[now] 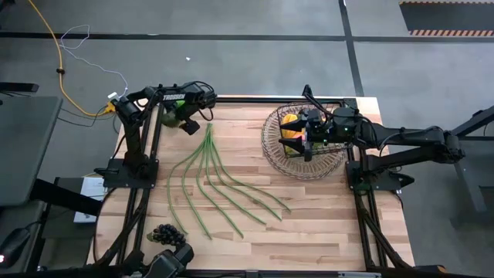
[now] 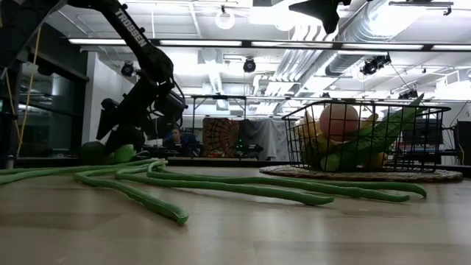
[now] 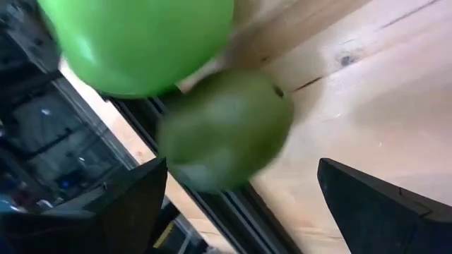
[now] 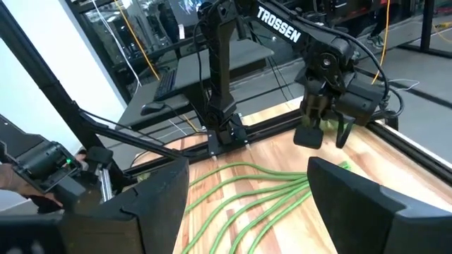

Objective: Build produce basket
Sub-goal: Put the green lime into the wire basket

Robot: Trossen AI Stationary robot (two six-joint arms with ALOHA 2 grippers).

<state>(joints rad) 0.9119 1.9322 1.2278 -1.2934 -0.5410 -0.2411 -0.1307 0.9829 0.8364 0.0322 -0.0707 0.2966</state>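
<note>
At the table's far left corner a bright green apple (image 3: 141, 42) and a darker avocado (image 3: 226, 130) lie side by side on the wood. My left gripper (image 3: 240, 173) is open and slants down over them, one finger on either side of the avocado; no touch shows. Long green beans (image 1: 220, 181) fan out across the middle of the table. Dark grapes (image 1: 166, 232) lie near the front left edge. The wire basket (image 1: 270, 147) at the far right holds a peach (image 2: 338, 121), greens and yellow fruit. My right gripper (image 1: 309, 137) hovers open above it, with nothing between its fingers.
The basket stands on a flat woven mat (image 2: 360, 175). The left arm's base and frame rails (image 1: 127, 166) run along the table's left edge, close to the apple and avocado. Bare wood lies in front of the basket on the right.
</note>
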